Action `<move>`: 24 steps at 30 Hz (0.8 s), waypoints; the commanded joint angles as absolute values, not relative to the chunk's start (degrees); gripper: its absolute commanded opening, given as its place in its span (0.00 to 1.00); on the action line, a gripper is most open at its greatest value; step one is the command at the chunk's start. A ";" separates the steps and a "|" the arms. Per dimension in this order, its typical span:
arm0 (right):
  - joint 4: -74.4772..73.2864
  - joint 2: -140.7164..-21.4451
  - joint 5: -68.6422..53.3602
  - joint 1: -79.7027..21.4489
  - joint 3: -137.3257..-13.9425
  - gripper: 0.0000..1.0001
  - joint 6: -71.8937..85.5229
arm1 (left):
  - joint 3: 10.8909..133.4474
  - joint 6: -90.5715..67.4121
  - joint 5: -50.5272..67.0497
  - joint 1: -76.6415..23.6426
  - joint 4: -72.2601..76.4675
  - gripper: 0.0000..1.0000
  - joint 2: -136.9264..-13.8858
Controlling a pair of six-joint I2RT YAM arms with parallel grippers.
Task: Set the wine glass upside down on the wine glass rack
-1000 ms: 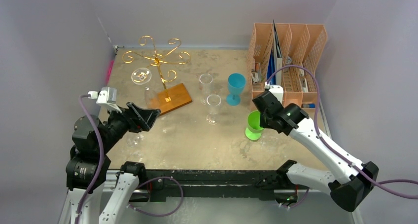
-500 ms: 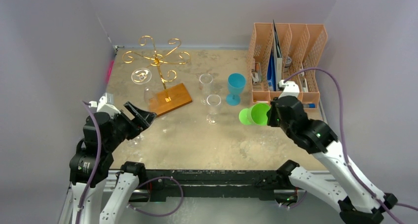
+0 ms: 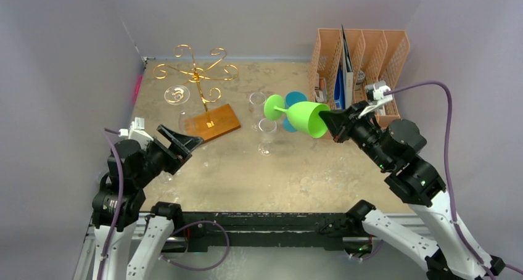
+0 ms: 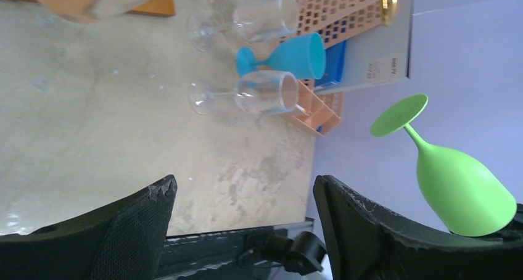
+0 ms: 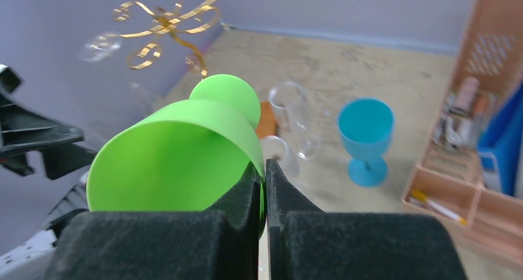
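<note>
My right gripper (image 3: pixel 332 121) is shut on the rim of a green wine glass (image 3: pixel 302 116), one finger inside the bowl and one outside. The glass is held in the air on its side, foot pointing left toward the rack; it shows in the right wrist view (image 5: pixel 179 150) and the left wrist view (image 4: pixel 459 178). The wine glass rack (image 3: pixel 197 76), gold wire on a brown wooden base (image 3: pixel 213 123), stands at the far left with a clear glass (image 3: pixel 176 95) hanging upside down from one arm. My left gripper (image 3: pixel 180 143) is open and empty, well above the table at the near left.
Two clear wine glasses (image 3: pixel 258 101) (image 3: pixel 267 129) and a blue goblet (image 3: pixel 295 102) stand mid-table under the green glass. An orange file organiser (image 3: pixel 358 70) fills the far right. Another clear glass (image 3: pixel 166 174) stands by the left arm.
My right arm has lifted the green glass off the table, tipped it onto its side and carried it up and left above the blue goblet. The left arm has come down slightly and turned.
</note>
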State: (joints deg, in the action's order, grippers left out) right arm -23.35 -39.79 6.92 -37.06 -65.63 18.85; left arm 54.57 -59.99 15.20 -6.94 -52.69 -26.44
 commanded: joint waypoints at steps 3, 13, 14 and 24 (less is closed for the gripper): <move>-4.23 -43.55 -5.02 -37.09 -64.53 0.00 16.55 | 59.86 -69.88 22.40 -7.21 -44.30 0.83 -28.94; 4.25 -51.19 -5.73 -43.98 -63.35 0.00 11.11 | 59.71 -76.58 29.52 -7.21 -38.78 0.84 -33.33; 4.26 -52.21 -1.64 -48.36 -63.59 0.00 8.23 | 59.41 -76.81 29.30 -7.21 -39.71 0.84 -33.36; 10.07 -58.95 11.50 -64.36 -62.12 0.00 -2.90 | 53.67 -85.61 30.81 -7.21 -42.84 0.83 -30.48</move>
